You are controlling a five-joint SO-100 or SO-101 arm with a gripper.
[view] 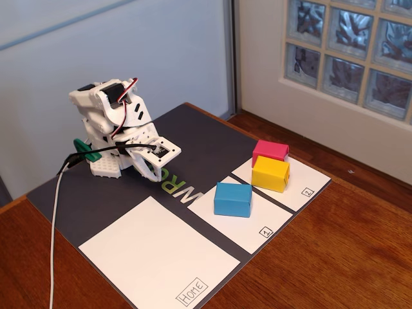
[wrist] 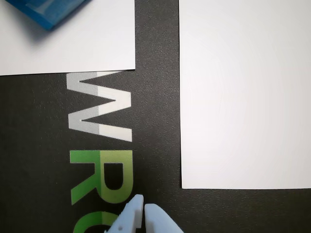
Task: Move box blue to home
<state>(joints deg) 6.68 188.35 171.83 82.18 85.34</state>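
The blue box (view: pixel 232 199) sits on the white sheet marked 1 (view: pixel 248 222), to the right of the dark mat's lettering. Its corner shows at the top left of the wrist view (wrist: pixel 46 10). The big white sheet marked Home (view: pixel 161 257) lies at the front of the mat and is bare; it fills the right of the wrist view (wrist: pixel 243 92). My white gripper (view: pixel 153 172) is folded low at the back of the mat, pointing down over the lettering, well left of the blue box. Its fingertips (wrist: pixel 144 208) are together and hold nothing.
A yellow box (view: pixel 270 173) and a pink box (view: pixel 270 150) stand on the sheet marked 2 (view: pixel 299 187) behind the blue box. A white cable (view: pixel 55 225) runs down the left. The mat (view: pixel 84 199) lies on a wooden table (view: pixel 347 251); a wall and glass bricks stand behind.
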